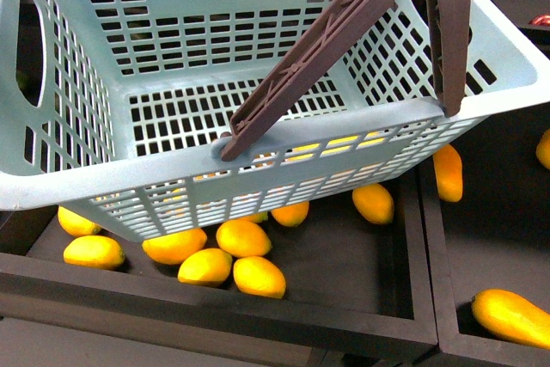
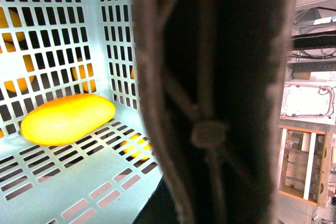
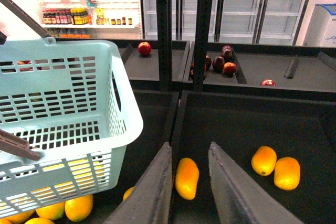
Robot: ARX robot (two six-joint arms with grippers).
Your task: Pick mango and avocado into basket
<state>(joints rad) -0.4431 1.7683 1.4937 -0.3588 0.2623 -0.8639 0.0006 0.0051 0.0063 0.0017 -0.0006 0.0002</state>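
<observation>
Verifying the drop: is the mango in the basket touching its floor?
Touching. Left wrist view shows the mango lying flat on the slotted floor of the basket, no gap beneath.

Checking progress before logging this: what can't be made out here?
1. Left claw: the brown handle fills the left wrist view; grip unseen.
2. Avocado: none visible; the basket covers much of the front view.
3. Dark red fruit in the right wrist view: too small to name.

Dark display trays (image 1: pixel 258 322) up front, red apples (image 3: pixel 144 49) in the back ones (a couple look darker), plus bottle shelves (image 3: pixel 73 17) and glass fridge doors (image 3: pixel 236 3) behind.
</observation>
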